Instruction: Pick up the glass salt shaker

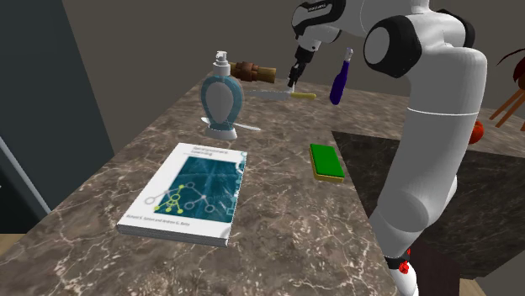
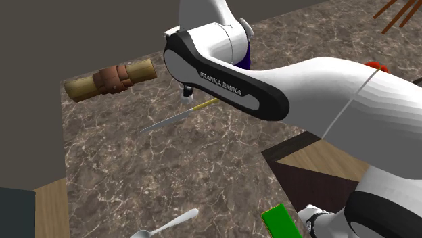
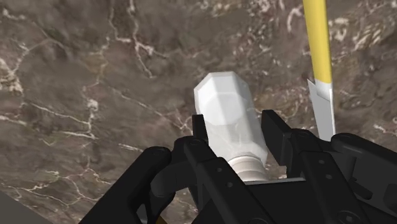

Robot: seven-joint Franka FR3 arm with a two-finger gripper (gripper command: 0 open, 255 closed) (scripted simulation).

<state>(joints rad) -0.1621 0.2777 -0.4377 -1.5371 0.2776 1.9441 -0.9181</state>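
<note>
The salt shaker is a pale, faceted, see-through body with a whitish cap toward the palm. My gripper is shut on it, and both black fingers press its sides. In the shoulder view the gripper points down at the far end of the marble counter, with the small white shaker at its tips just over the knife. In the second exterior view the shaker peeks out below the arm. Whether it touches the counter I cannot tell.
A yellow-handled knife lies right beside the shaker. A purple bottle and a wooden roll stand behind. Nearer are a teal spray bottle, a spoon, a book, a green sponge and a dark recess.
</note>
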